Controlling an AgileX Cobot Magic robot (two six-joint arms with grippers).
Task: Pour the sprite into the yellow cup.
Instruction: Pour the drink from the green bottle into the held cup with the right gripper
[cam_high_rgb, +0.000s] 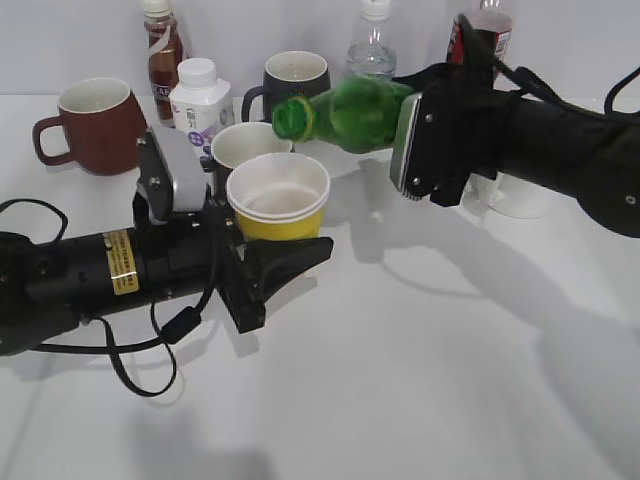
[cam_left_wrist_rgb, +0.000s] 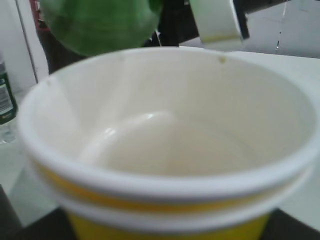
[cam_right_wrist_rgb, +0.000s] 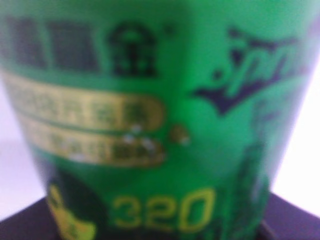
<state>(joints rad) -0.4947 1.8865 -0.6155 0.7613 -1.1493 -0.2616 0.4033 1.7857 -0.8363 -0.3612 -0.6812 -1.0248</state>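
Note:
My left gripper (cam_high_rgb: 275, 255) is shut on the yellow cup (cam_high_rgb: 281, 222) and holds it upright above the table. The cup's white inside fills the left wrist view (cam_left_wrist_rgb: 170, 145). My right gripper (cam_high_rgb: 415, 140) is shut on the sprite (cam_high_rgb: 350, 112), a green bottle tipped on its side. Its open mouth points left, just above and behind the cup's rim. No stream shows. The bottle's green label fills the right wrist view (cam_right_wrist_rgb: 150, 125). Its green body shows at the top of the left wrist view (cam_left_wrist_rgb: 100, 22).
Behind the cup stand a second paper cup (cam_high_rgb: 245, 145), a brown mug (cam_high_rgb: 95, 125), a dark mug (cam_high_rgb: 295, 80), a small white bottle (cam_high_rgb: 200, 100), a brown bottle (cam_high_rgb: 162, 45), a clear water bottle (cam_high_rgb: 372, 45) and a cola bottle (cam_high_rgb: 485, 30).

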